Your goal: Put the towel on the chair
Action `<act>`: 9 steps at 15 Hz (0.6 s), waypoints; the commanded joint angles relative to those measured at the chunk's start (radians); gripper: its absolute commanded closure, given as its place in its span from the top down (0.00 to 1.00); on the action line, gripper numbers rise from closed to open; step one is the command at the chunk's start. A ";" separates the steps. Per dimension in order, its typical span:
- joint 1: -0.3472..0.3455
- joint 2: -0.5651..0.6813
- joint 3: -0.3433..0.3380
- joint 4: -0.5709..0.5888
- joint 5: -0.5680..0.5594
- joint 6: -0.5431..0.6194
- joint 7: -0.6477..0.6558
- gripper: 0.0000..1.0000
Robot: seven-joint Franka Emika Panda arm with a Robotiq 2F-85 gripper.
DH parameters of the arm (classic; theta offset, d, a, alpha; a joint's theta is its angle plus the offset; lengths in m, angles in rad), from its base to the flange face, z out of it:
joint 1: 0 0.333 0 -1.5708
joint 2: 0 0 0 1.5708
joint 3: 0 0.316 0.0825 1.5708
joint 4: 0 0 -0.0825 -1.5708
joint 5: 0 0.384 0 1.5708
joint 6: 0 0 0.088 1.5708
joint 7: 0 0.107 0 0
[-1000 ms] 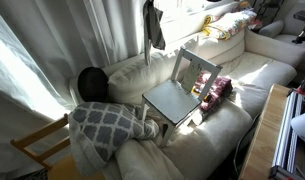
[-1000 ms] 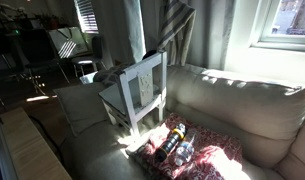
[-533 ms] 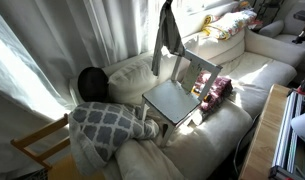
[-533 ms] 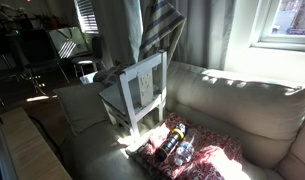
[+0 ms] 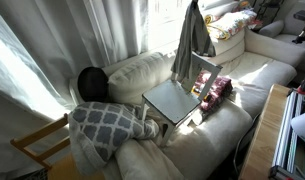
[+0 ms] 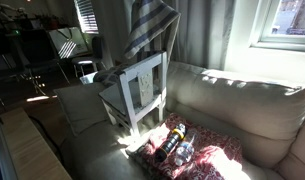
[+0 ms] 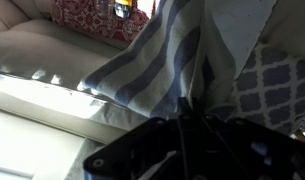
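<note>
The towel [image 5: 192,40], a grey-beige striped cloth, hangs in the air above the backrest of the small pale chair [image 5: 174,100], which stands on the cream sofa. In both exterior views the towel [image 6: 152,30] dangles from the top edge of the frame over the chair [image 6: 140,92], and my gripper is out of sight above. In the wrist view my gripper [image 7: 187,118] is shut on the top of the towel [image 7: 157,60], which hangs away from the dark fingers. The chair seat is bare.
A grey cushion with white lattice [image 5: 107,125] and a black round object [image 5: 90,82] lie beside the chair. A red patterned cloth with bottles [image 6: 179,145] lies on its other side. A yellow wooden chair frame [image 5: 37,145] stands by the sofa's end. Curtains hang behind.
The hanging towel has travelled sideways along the curtains, from beside the chair to above its backrest. The chair and cushions have not moved.
</note>
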 commanded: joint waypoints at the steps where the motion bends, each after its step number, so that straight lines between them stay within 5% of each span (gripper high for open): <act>1: 0.005 -0.014 -0.008 -0.013 -0.003 -0.004 -0.003 0.04; 9: -0.017 -0.028 -0.040 -0.030 -0.045 -0.072 -0.128 0.01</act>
